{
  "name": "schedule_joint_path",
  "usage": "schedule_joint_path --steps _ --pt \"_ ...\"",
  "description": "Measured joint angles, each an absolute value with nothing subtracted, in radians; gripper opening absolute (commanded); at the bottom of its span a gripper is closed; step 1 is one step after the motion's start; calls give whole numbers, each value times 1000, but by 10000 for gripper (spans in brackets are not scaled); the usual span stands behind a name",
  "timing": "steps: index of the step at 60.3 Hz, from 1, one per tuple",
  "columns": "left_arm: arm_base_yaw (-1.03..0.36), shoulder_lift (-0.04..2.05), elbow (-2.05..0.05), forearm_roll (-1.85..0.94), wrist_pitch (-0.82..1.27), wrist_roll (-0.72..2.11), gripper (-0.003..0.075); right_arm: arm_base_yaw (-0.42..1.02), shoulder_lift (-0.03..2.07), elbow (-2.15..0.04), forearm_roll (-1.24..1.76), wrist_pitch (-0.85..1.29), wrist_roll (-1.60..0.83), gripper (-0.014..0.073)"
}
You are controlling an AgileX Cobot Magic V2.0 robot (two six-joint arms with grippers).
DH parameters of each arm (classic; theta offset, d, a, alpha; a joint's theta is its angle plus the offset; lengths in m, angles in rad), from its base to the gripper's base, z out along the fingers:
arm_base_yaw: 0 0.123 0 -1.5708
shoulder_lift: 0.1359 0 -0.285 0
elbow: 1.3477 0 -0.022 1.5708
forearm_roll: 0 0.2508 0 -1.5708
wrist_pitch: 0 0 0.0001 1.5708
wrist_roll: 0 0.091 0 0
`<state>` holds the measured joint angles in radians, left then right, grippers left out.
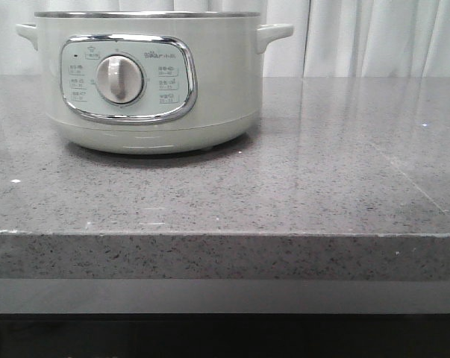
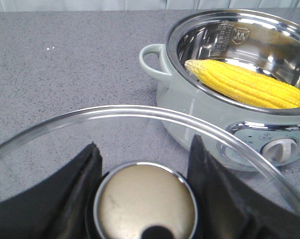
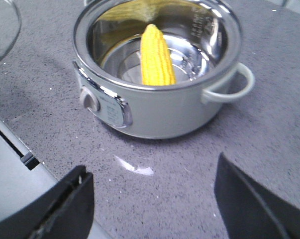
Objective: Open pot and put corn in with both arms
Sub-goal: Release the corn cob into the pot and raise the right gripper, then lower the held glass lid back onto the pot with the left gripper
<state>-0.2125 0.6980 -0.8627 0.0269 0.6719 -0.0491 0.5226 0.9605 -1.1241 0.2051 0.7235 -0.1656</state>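
Left gripper [image 2: 145, 196]: nearest the left wrist lens, its two black fingers [image 2: 85, 191] are pressed in on the round metal knob [image 2: 146, 201] of a glass lid [image 2: 140, 117], one on each side. The lid is off the cooker and seems to be held clear of the counter, though its far edge runs out of frame.

Right gripper [image 3: 150, 199]: spread wide and empty, its two dark fingertips stand well apart with only bare speckled counter [image 3: 269, 129] between them.

Pot from the left hand: the pot [image 2: 229, 84] lies at about 1 o'clock from the held lid, beyond its rim and near it, mouth uncovered.

Pot from the right hand: the pot [image 3: 159, 74] sits straight ahead at 12 o'clock, apart from the fingertips.

Corn: the corn [image 3: 156, 56] lies inside the steel bowl, propped with its stalk end against the near wall. In the right wrist view its long axis runs from 6 to 12 o'clock, tip pointing away from that hand.

Front view: the pot [image 1: 146, 82] stands at the back left of the counter, dial facing the camera; neither arm shows here, and the corn is hidden below the rim.

Judgement: the corn is in, so the task looks close to done; any re-covering would fall to the left arm.
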Motion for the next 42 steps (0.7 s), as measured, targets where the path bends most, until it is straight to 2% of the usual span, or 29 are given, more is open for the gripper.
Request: schedule_joint_path --steps 13,42 --pt "-212 698 -863 27 672 -49 294 523 844 -1047 188 709 -113 531" --pt "-212 698 -863 27 672 -49 294 523 834 -1040 186 693 -109 531"
